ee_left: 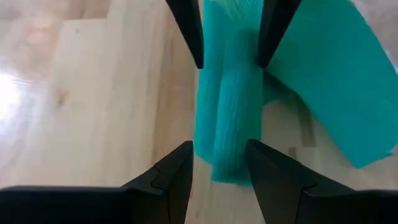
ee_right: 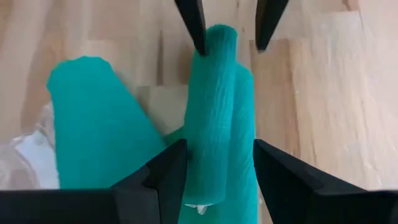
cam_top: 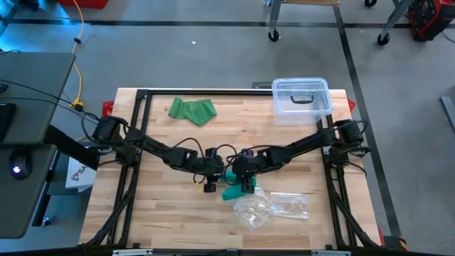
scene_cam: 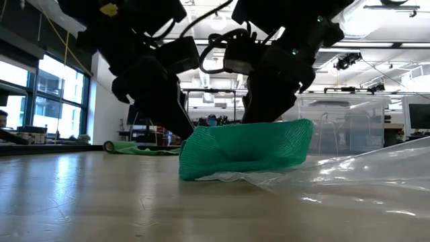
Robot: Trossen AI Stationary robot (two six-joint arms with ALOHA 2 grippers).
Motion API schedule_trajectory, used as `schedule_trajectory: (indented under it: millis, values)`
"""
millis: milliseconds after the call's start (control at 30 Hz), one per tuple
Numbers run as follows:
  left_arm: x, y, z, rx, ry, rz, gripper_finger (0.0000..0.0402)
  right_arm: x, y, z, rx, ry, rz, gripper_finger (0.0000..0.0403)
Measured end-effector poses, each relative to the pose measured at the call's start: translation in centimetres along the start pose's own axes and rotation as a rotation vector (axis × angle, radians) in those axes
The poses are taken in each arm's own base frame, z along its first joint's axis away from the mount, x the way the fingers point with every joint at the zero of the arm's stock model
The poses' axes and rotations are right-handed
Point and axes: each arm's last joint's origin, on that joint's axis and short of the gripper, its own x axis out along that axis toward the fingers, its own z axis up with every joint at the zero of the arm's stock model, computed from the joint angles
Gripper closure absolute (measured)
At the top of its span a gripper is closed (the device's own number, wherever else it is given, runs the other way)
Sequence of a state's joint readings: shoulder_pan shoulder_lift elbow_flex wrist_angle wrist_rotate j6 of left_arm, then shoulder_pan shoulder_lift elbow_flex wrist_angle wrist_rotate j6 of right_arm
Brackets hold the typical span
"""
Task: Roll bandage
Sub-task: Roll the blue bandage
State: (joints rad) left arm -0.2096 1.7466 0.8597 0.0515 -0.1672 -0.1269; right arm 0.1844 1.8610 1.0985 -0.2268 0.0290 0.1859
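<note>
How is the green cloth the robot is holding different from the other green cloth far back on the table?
The teal bandage sits between both grippers, partly rolled; the green bandage lies alone, crumpled, near the table's far edge. The teal bandage is bluer, the green bandage grassier. Both are soft fabric.

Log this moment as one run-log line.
stage: rolling | left end effector: shut on teal bandage | right end effector: part open around same roll | nearby: plastic wrapper, green bandage

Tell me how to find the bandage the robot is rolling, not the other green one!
Start at the light wooden table and look to its middle, where the two dark arms meet. There, beside a crinkly clear plastic bag, lies the teal mesh bandage, partly rolled. The other bandage, a grass-green crumpled one, lies alone near the far edge.
</note>
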Motion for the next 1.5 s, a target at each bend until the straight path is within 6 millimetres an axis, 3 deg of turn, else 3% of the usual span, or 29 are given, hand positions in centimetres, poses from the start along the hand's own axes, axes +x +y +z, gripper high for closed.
schedule_trajectory:
  millis: [367, 533, 700, 833, 967, 1267, 1500]
  values:
    - [0.6, -0.1, -0.2, -0.047, -0.002, -0.001, 0.0257, 0.0, 0.0, -0.1, -0.010, 0.009, 0.018, 0.0228]
    - [0.6, 0.0, -0.2, -0.061, -0.001, -0.002, 0.0257, 1.1, -0.3, -0.5, -0.030, 0.039, 0.009, 0.0228]
    - [0.3, -0.9, -0.2, 0.154, -0.009, -0.040, 0.0257, 1.5, -0.9, -0.6, -0.009, 0.045, 0.003, 0.0228]
    - [0.2, -1.8, -0.4, 0.381, -0.016, 0.032, 0.0257, 1.5, -2.1, -0.4, 0.023, 0.046, 0.034, 0.0228]
    - [0.3, -1.9, 0.0, 0.459, -0.056, 0.081, 0.0244, 1.4, -3.7, -0.1, 0.094, 0.047, 0.096, 0.0231]
    - [0.8, -0.7, -0.5, 0.316, 0.004, 0.179, 0.0178, 1.2, -6.3, 0.2, 0.188, 0.038, 0.166, 0.0249]
    - [1.8, 0.4, -1.3, 0.208, 0.059, 0.207, 0.0178, 1.2, -6.1, 0.3, 0.183, 0.029, 0.179, 0.0251]
